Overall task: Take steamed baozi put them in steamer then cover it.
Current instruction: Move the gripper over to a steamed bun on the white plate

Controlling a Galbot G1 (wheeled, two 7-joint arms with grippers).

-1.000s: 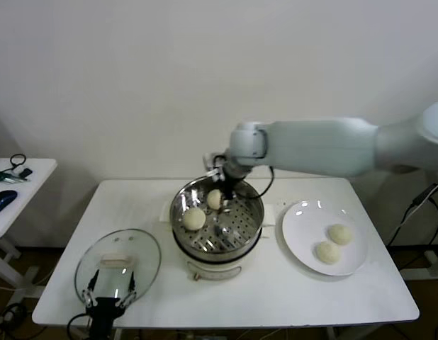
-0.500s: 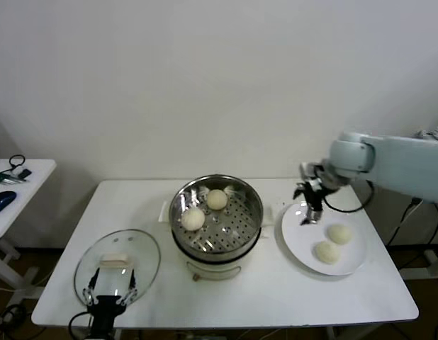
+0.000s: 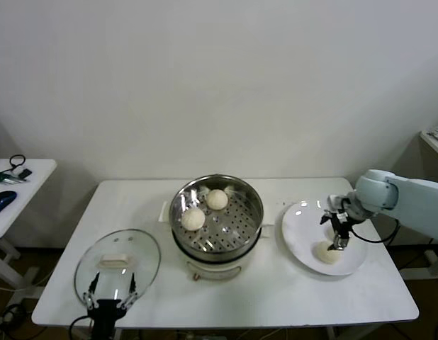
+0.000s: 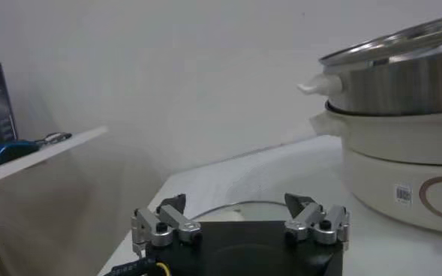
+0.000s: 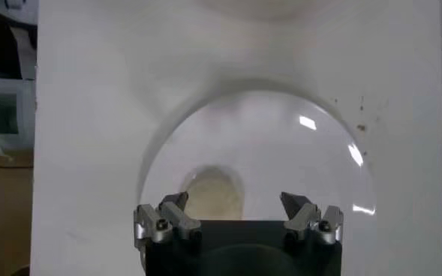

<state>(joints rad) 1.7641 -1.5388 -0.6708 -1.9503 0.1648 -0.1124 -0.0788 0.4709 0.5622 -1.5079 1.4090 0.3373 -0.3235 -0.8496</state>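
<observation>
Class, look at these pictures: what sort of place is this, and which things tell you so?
Probably a lab set up as a kitchen: a plain white table against a bare wall, an electric steamer, and a side desk with a computer mouse.

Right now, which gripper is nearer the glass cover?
Left. The left gripper hovers at the cover's near edge, fingers open. The right gripper is far across the table, over the plate.
</observation>
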